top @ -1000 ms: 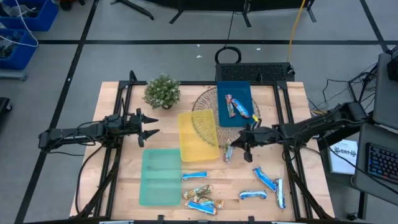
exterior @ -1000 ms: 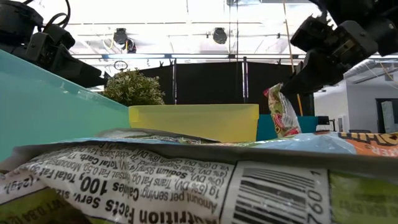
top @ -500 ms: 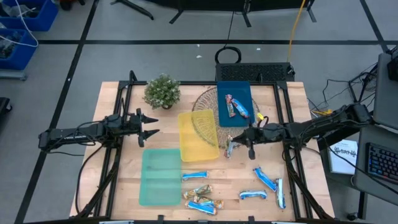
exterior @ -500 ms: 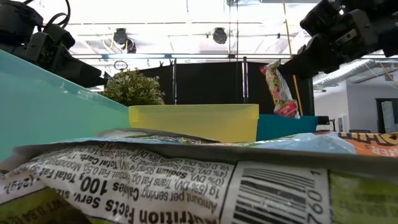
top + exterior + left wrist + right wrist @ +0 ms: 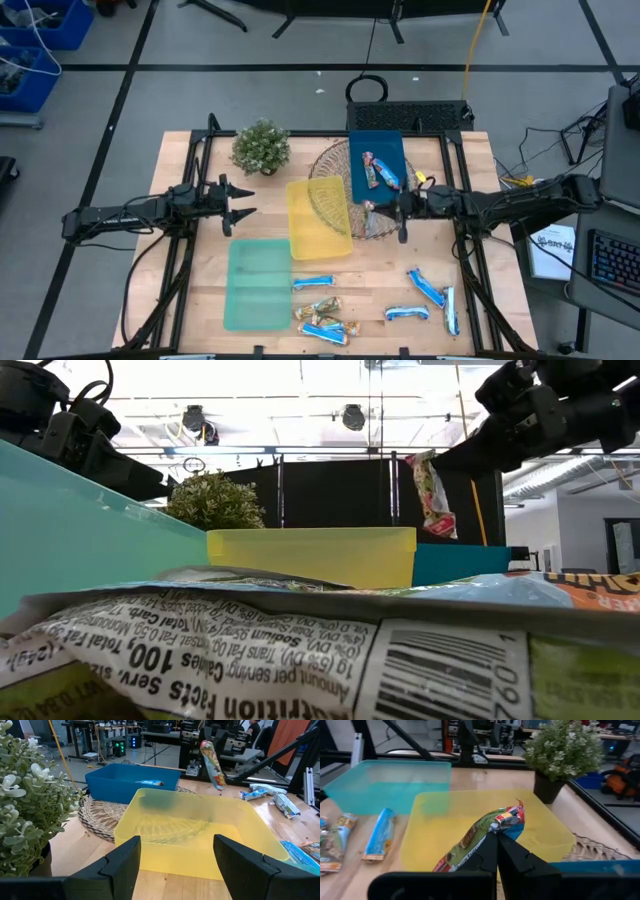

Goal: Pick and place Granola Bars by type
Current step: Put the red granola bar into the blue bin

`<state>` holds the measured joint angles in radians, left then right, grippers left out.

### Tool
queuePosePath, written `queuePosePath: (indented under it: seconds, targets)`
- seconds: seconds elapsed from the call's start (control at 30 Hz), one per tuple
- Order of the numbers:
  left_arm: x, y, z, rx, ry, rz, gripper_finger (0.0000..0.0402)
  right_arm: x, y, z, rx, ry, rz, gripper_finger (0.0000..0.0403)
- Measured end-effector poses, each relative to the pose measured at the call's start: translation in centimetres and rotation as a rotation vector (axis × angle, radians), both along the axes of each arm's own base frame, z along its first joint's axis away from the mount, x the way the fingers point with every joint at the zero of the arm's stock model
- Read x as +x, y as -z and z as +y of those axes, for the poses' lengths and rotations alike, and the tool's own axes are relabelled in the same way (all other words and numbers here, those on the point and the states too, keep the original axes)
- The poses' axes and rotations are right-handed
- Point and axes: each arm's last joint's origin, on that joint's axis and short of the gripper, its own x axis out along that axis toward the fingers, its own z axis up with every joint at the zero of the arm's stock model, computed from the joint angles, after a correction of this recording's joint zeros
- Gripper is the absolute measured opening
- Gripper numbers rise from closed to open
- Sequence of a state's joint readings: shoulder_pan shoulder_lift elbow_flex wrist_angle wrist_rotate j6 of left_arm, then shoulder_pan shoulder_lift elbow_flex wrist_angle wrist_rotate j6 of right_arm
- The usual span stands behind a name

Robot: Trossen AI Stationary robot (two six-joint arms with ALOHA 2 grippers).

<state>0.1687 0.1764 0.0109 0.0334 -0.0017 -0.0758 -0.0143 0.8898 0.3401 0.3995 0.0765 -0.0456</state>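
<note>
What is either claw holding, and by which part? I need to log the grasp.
The right claw pinches a blue-and-red granola bar by one end; it hangs down. The left claw is open, holding nothing.

A: What crowds the middle of the tabletop [image 5: 190, 300]?

B: The yellow tray [image 5: 318, 218] and the blue tray [image 5: 378, 166] stand close together, both partly on the woven mat [image 5: 335, 180]. The right gripper [image 5: 385, 212] hangs over the mat's edge just beside the blue tray, its fingers clamped on a bar [image 5: 369, 210], so that gap is taken.

A: And toward the left?

B: The potted plant [image 5: 261, 146] stands at the yellow tray's far corner. The left gripper [image 5: 243, 203], fingers spread, hovers over bare wood between the plant and the green tray [image 5: 258, 283].

A: The near edge?

B: Loose bars [image 5: 322, 318] lie scattered there; another cluster [image 5: 430, 297] lies to the right. Bare wood runs between those clusters and the trays.
</note>
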Motion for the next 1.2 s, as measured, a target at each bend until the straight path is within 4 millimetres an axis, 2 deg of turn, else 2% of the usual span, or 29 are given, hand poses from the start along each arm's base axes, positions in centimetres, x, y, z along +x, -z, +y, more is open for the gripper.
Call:
queuePosePath:
  seconds: [0.5,0.73,1.2]
  targets:
    - [0.0,0.0,0.0,0.000,0.000,0.000,0.0255,0.0,-0.8,-2.0,-0.075,0.102,-0.074,0.0000]
    - [0.0,0.0,0.0,0.000,0.000,0.000,0.0255,-0.2,-1.1,-3.4,-0.143,0.231,-0.084,0.0000]
    - [0.0,0.0,0.0,0.000,0.000,0.000,0.0255,-1.0,-1.4,-6.1,-0.157,0.385,-0.108,0.0000]
